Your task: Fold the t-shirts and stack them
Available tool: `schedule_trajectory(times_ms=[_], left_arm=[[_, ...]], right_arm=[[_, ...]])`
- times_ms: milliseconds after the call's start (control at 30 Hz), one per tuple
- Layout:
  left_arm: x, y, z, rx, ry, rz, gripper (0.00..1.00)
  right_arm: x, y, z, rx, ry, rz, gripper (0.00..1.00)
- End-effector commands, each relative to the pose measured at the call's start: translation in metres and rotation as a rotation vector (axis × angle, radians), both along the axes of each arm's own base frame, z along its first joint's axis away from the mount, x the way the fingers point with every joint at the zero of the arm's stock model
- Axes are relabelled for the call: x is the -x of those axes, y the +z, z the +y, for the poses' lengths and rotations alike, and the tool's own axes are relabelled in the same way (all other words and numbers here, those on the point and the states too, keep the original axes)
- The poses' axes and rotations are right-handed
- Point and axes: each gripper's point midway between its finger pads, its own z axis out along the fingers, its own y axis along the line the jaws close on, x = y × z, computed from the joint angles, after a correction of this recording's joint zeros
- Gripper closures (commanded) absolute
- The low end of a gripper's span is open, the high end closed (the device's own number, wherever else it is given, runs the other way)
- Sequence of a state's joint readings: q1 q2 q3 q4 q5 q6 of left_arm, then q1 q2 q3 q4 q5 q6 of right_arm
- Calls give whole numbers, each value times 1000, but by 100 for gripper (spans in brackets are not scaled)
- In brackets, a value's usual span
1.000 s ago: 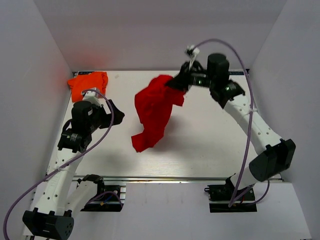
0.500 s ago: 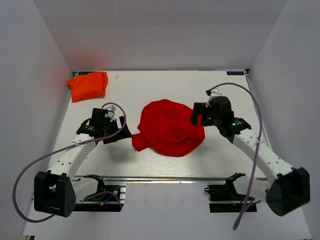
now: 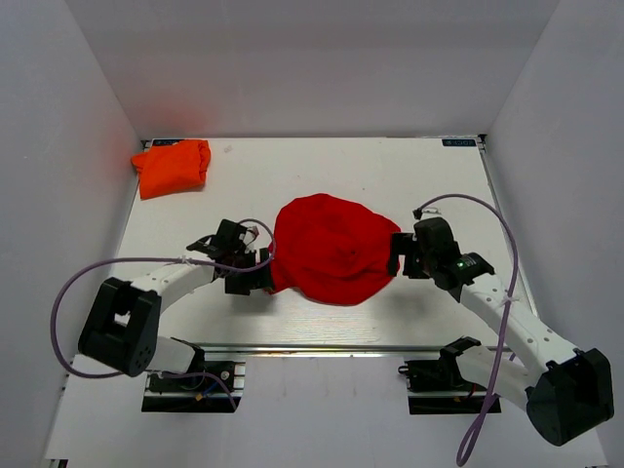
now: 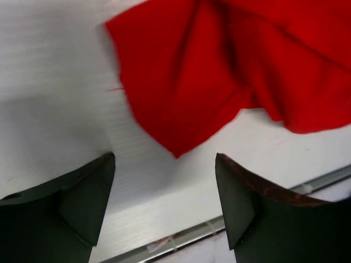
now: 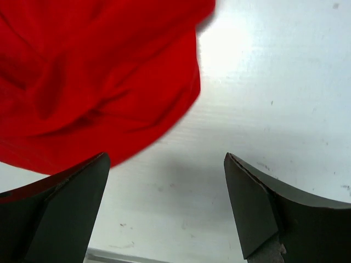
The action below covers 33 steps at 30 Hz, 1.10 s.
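Note:
The red t-shirt (image 3: 331,249) lies in a rumpled, rounded heap mid-table. My left gripper (image 3: 261,274) sits low at its left edge, open. In the left wrist view a pointed corner of the red t-shirt (image 4: 181,109) lies just ahead of the left gripper (image 4: 164,159), with nothing between the fingers. My right gripper (image 3: 395,255) is at the heap's right edge, also open. In the right wrist view the red t-shirt (image 5: 98,82) reaches up to the left finger (image 5: 71,203) of the right gripper (image 5: 166,159), and only bare table lies between the fingers. The orange t-shirt (image 3: 173,167) rests folded at the back left corner.
The white table (image 3: 439,175) is boxed in by white walls on three sides. A metal rail (image 3: 341,348) runs along its near edge and shows in the left wrist view as rail (image 4: 186,238). Purple cables loop beside both arms.
The right gripper let go of the red t-shirt, which dropped from hanging into a heap on the table. Both arms came down low, the left one moving right to the heap's edge.

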<state>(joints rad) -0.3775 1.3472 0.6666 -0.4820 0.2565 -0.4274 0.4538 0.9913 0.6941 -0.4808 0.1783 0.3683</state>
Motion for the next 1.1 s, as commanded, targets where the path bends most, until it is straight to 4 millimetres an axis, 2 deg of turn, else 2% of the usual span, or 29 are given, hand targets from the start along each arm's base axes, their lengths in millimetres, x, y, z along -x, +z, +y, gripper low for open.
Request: schedule_trajectory(times_ms=[0,67,233,333,367,433,467,500,533,600,667,700,767,800,833,900,933,967,1000,1033,1067], left_arm=[[-7,-8,-1,-73,-5,-8,17],[-7,-15,-8,-75,-8,-12,25],[-2,-31,-21,-101,-39,21,32],[-2,-37,-23,-139,-38,23,54],[-4,-38,-25,-150,-44,19,70],[-6,-37,-19,-188,-16,15,92],[-7,-34,-21,-185,-12,2,100],[-11,-26,-21,-177,-6,-27,100],[-14,-22,-21,-176,10,-45,100],[-17,-12,-18,-182,32,-70,100],[-22,4,-19,-157,42,-124,100],[-19,6,-18,-154,50,-122,100],[-19,17,-18,-130,54,-157,100],[-20,21,-18,-122,55,-169,100],[-16,19,-16,-127,55,-161,100],[-16,24,-13,-132,61,-174,100],[-14,22,-10,-145,65,-168,100],[-12,21,-9,-151,64,-159,100],[-12,21,-9,-151,64,-159,100],[-13,26,-9,-147,65,-166,100],[-11,24,-6,-161,68,-160,100]], right_arm=[[9,-6,-1,-4,8,20,10],[10,-10,5,-17,58,28,10],[9,-16,23,-69,124,57,10],[4,-17,39,-120,173,60,10],[3,-17,42,-133,182,63,11],[-3,-19,50,-149,195,70,13],[-8,-13,57,-170,213,51,15],[-2,-13,70,-226,263,80,15],[-13,-6,80,-267,286,35,16],[-9,-4,96,-349,313,69,18],[-16,-5,101,-371,285,88,19],[-17,-15,100,-361,268,117,19],[-23,-17,101,-365,240,113,21],[-23,-24,101,-362,224,138,21],[-26,-24,100,-359,209,135,23],[-32,-24,104,-375,200,125,35],[-38,-18,107,-394,204,95,59],[-38,-17,108,-395,206,93,59],[-47,-6,113,-430,200,47,89],[-52,1,116,-442,208,24,99],[-56,8,118,-451,208,0,100]])
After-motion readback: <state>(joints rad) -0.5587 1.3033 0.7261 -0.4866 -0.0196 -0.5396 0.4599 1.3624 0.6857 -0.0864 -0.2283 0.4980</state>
